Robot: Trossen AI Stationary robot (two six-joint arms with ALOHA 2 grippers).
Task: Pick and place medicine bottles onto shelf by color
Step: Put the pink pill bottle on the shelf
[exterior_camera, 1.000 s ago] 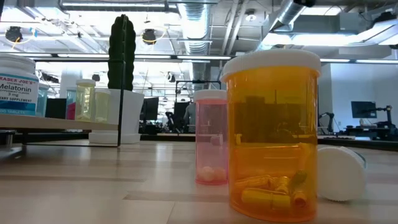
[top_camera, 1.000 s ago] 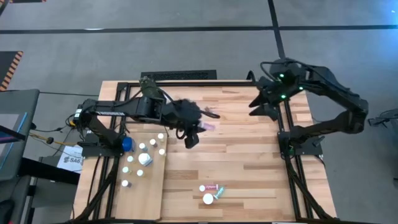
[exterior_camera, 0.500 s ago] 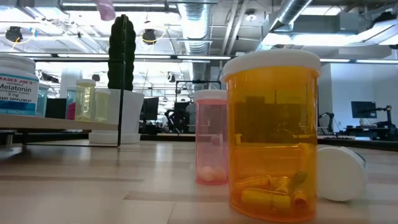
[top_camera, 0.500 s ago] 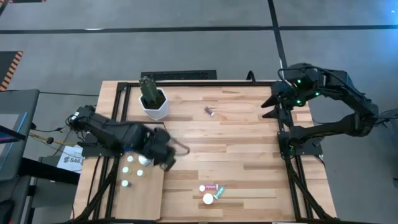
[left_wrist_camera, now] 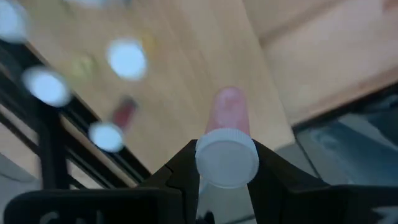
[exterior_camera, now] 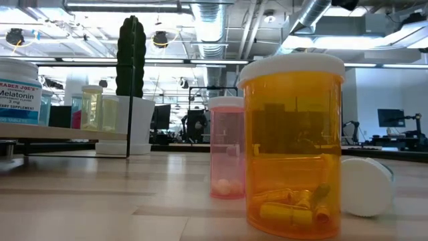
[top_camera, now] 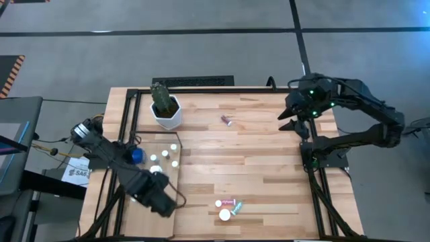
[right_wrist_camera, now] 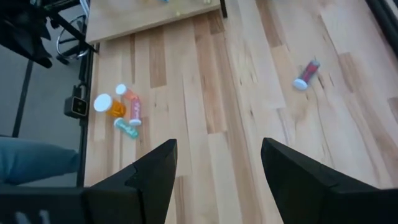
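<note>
A white hexagonal plant pot (top_camera: 166, 117) holding a dark green cactus (top_camera: 160, 96) stands upright near the far edge of the plank tabletop (top_camera: 255, 154). It is well apart from the left pincer (top_camera: 158, 200), farther back on the table, and far across the boards from the right pincer (top_camera: 290, 118). In the low view the cactus (exterior_camera: 130, 57) rises against ceiling ducts (exterior_camera: 207, 20). A white printed sheet (top_camera: 76, 172) lies beyond the table's left edge, outward of the left pincer. A black frame (top_camera: 201, 88) borders the tabletop, and grey floor (top_camera: 201, 47) lies around it.
</note>
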